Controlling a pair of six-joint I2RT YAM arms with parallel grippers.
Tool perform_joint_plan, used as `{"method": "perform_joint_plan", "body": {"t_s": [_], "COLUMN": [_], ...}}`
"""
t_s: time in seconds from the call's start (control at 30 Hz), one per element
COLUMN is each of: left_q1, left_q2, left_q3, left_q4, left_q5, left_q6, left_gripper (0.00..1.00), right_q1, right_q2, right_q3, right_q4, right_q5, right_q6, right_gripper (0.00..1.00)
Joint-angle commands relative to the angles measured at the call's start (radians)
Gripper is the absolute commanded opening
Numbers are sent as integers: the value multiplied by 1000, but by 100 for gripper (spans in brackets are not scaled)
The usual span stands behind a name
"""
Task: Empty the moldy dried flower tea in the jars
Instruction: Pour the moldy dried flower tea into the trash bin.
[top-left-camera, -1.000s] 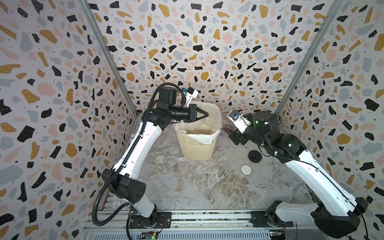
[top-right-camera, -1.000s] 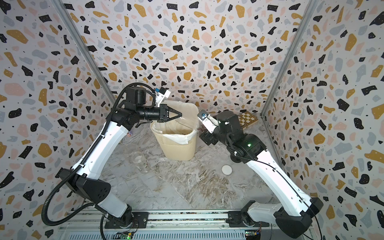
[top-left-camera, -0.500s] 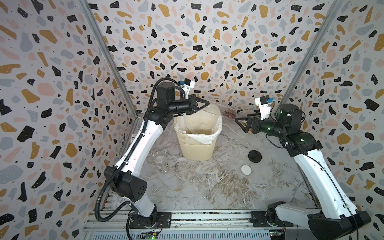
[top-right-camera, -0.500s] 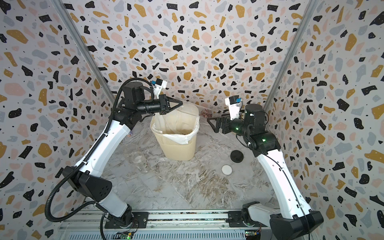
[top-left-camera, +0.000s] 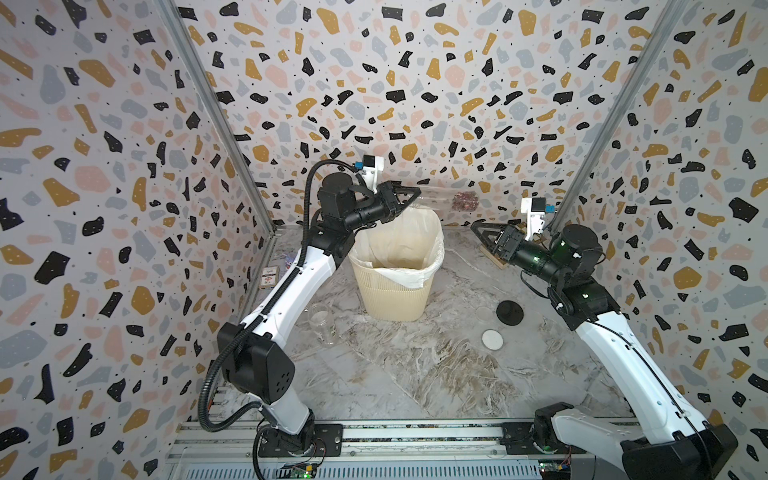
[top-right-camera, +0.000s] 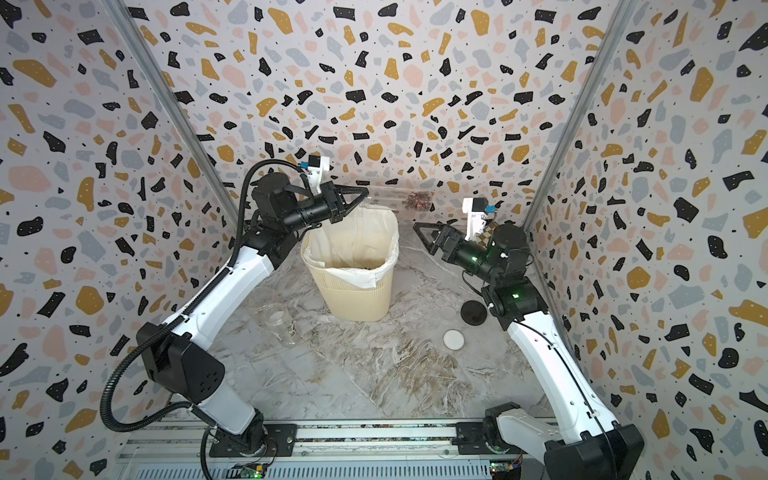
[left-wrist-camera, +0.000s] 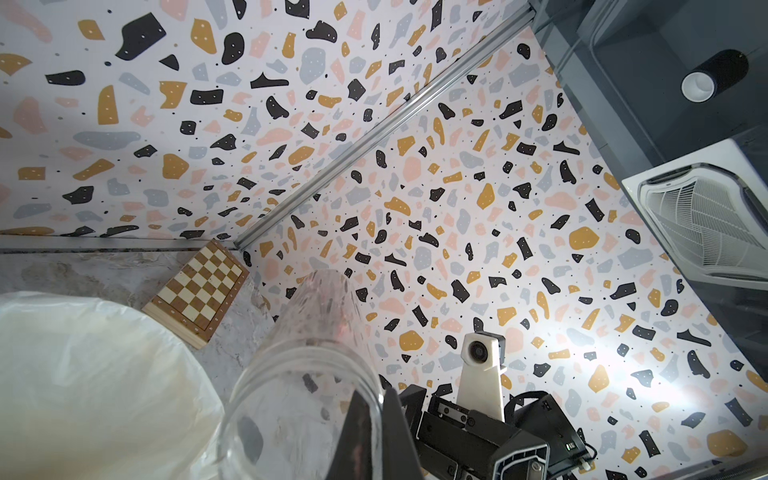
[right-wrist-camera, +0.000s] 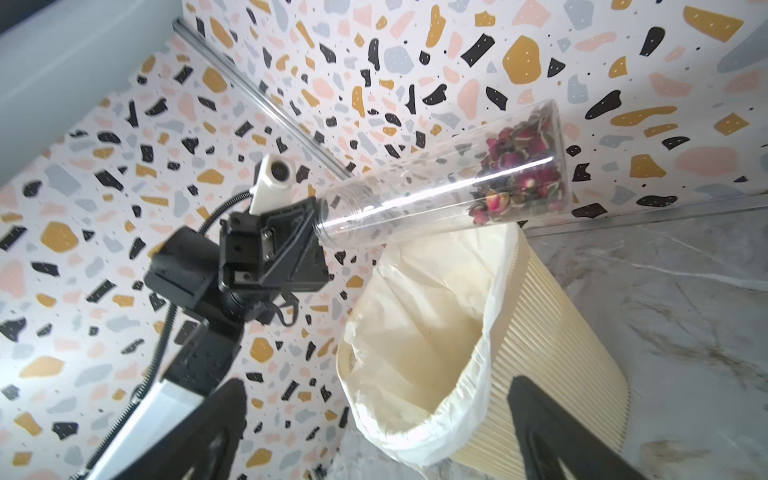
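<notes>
Left tool (top-left-camera: 410, 195) is clamped on the mouth end of the tall clear jar (top-left-camera: 438, 200) — held almost level above the lined bin (top-left-camera: 397, 297). The dried flower tea (top-left-camera: 464, 201) is seen gathered at the jar's far closed end. Right tool (top-left-camera: 478, 233) is spread wide, empty — beside the bin, above the desk (top-left-camera: 415, 374).

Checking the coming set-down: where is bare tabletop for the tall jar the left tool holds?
Largest bare patch: front-centre tabletop, bordered by the bin, the clear jars, the white lid and the front rail. Crowded: right of the bin, where the black lid and clear lid lie.
</notes>
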Motion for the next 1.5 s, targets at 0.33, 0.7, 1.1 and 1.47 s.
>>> {"method": "perform_joint_plan", "body": {"t_s": [0.33, 0.7, 1.1, 1.47], "left_q1": [-38, -64, -100, -110], "left_q2": [-46, -92, -106, -108], "left_q3": [-81, -160, -213, -250], "left_q4": [251, 317, 338, 363], "left_q5": [-54, -49, -52, -54], "left_q6": [-46, -75, -80, -89], "left_gripper": [0, 0, 0, 0], "right_q1": [-4, -2, -3, -8], "right_q2": [58, 193, 258, 279], "right_q3": [-146, -94, -60, -53], "right_q4": [468, 554, 648, 682], "right_q5": [136, 146, 169, 162], "right_q6": [630, 729, 793, 811], "right_gripper": [100, 100, 100, 91]}}
